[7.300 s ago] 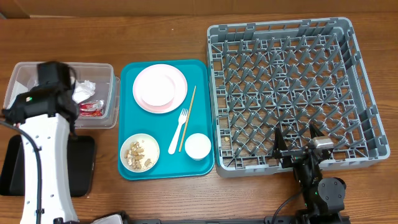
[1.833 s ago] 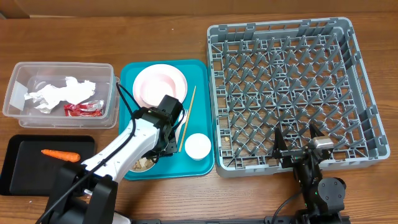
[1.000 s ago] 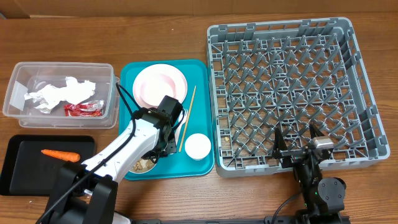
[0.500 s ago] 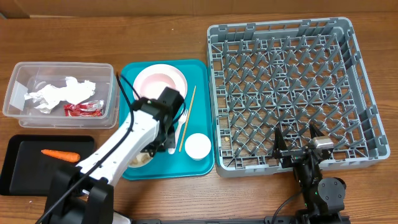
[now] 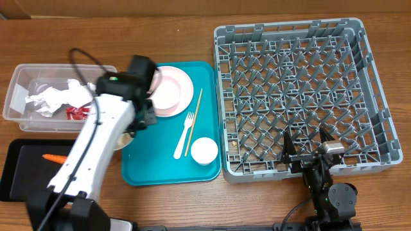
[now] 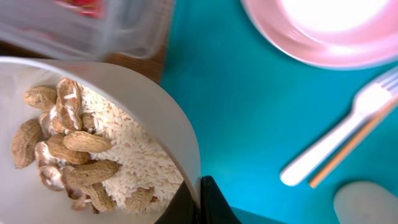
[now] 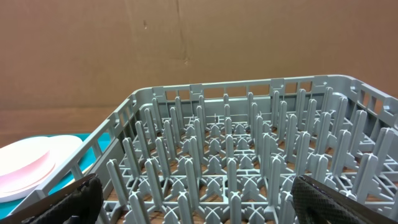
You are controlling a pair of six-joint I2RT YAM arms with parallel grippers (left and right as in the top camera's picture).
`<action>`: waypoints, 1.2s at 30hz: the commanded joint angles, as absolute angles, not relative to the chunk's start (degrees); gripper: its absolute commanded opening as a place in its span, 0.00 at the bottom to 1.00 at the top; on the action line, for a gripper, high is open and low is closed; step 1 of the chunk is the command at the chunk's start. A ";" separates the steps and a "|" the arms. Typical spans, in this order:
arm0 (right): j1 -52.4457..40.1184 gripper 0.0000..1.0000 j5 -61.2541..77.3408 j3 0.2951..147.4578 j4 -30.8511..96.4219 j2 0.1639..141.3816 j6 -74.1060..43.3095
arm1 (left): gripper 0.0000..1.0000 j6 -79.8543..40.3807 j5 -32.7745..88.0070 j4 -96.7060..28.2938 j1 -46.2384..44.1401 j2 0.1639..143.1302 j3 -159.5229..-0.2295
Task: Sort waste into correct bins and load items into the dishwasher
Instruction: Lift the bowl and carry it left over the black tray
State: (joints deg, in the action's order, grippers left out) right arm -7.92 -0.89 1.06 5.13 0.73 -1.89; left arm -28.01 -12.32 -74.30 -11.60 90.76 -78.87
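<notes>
Firmly, left fingers (image 6: 198, 203) pinch the white bowl (image 6: 164, 117) by its rim; right fingers (image 5: 306, 146) gape empty.

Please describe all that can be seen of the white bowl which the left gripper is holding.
The white bowl is round, smooth and plain. It holds peanuts in their shells on white rice. The left gripper pinches its rim, one finger inside, one outside. It is over the left edge of the teal tray, near the clear tub; overhead, the arm mostly hides it.
</notes>
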 commanded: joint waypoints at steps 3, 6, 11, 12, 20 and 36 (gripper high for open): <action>-8.08 1.00 -1.39 0.45 4.67 0.30 -1.87 | 0.04 -25.71 -12.84 -73.38 -0.89 85.73 -80.42; -8.08 1.00 -1.39 0.45 4.67 0.30 -1.87 | 0.04 -25.69 -10.98 -71.70 4.86 85.14 -80.36; -8.08 1.00 -1.37 0.45 4.67 0.30 -1.87 | 0.04 -24.71 -9.30 -67.79 12.99 85.14 -80.25; -8.08 1.00 -1.39 0.45 4.67 0.30 -1.87 | 0.04 -23.83 -7.49 -66.92 14.83 85.14 -80.25; -8.08 1.00 -1.37 0.45 4.67 0.30 -1.87 | 0.04 -22.79 -2.85 -63.61 26.87 85.14 -79.26; -8.08 1.00 -1.39 0.45 4.67 0.30 -1.87 | 0.04 -25.65 -3.36 -60.23 34.22 85.17 -73.21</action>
